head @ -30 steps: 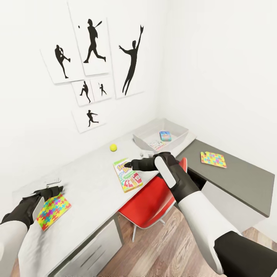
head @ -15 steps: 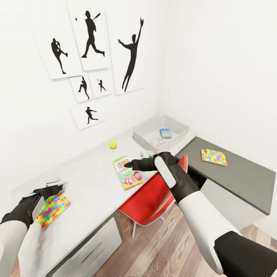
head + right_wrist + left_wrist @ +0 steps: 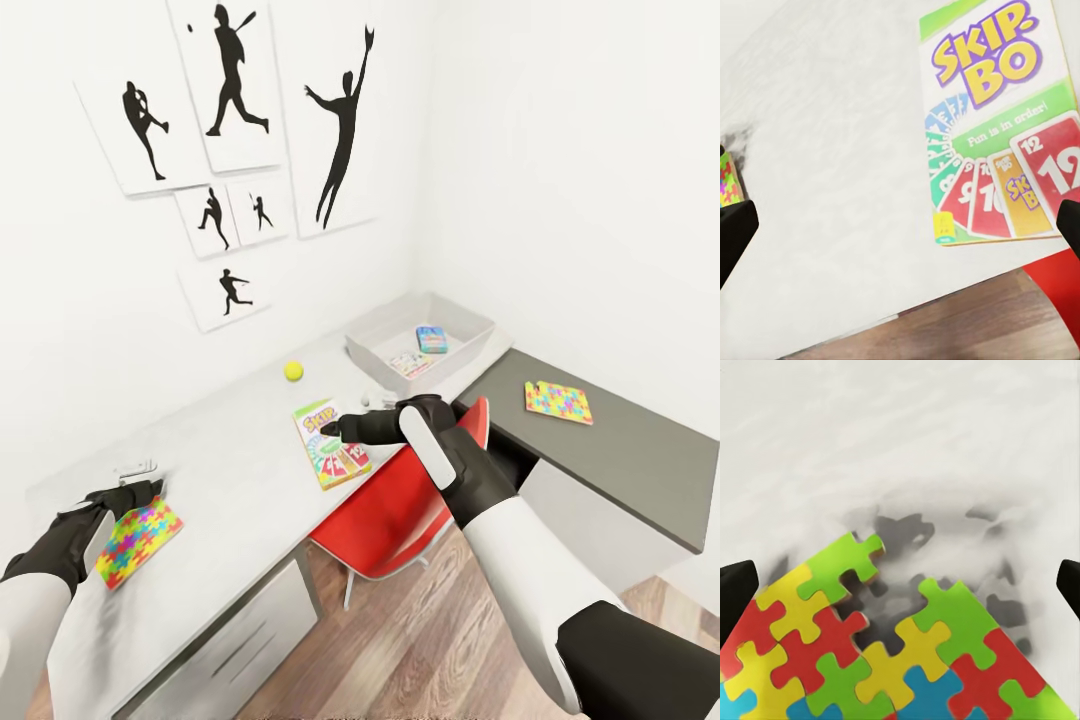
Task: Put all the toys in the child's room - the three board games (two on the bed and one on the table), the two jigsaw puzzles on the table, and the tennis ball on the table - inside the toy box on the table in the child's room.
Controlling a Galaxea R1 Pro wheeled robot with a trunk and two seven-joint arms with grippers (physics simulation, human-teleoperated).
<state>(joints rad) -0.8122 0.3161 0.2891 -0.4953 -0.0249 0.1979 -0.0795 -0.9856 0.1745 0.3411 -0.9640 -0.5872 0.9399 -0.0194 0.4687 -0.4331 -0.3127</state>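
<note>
Two games already in the toy box (image 3: 470, 322); Skip-Bo (image 3: 331, 444) under spread right hand (image 3: 331, 428), puzzle (image 3: 137, 541) beneath spread left hand (image 3: 135, 490), second puzzle (image 3: 558, 402) and ball (image 3: 293, 371) left on desk (image 3: 230, 470).

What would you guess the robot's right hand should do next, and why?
Probably lower the right gripper onto the Skip-Bo box and close on its edge: the jaws are open just above it, and it still lies outside the toy box.
</note>
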